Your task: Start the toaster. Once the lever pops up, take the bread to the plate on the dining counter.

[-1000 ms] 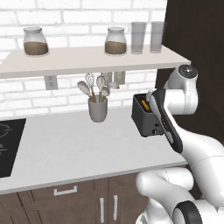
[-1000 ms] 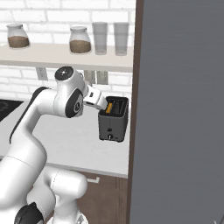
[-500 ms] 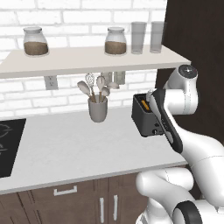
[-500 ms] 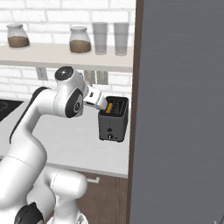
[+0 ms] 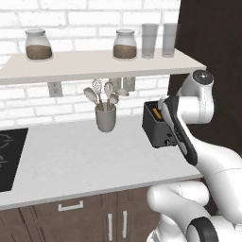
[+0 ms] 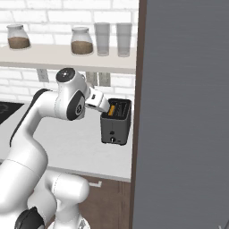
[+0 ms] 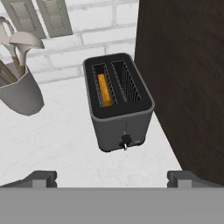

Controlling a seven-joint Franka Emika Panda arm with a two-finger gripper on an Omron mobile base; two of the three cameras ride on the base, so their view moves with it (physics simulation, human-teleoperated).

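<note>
The dark grey toaster (image 7: 118, 103) stands on the white counter against a tall dark cabinet side, also seen from the base as the toaster (image 5: 158, 126) and toaster (image 6: 115, 126). The bread (image 7: 103, 89) sits low in its left slot, only its orange-tan top edge showing; it shows as an orange strip of bread (image 6: 112, 108) in the right base view. A small knob (image 7: 126, 141) sticks out of the toaster's front. My gripper (image 7: 113, 178) hovers above and in front of the toaster, open, its fingertips (image 7: 42, 178) wide apart with nothing between them. The plate and dining counter are out of view.
A grey utensil cup (image 5: 106, 118) with spoons stands left of the toaster. The dark cabinet wall (image 7: 183, 83) rises right beside the toaster. A shelf (image 5: 94, 64) with jars and glasses hangs overhead. A black cooktop (image 5: 9, 156) lies at the counter's far left.
</note>
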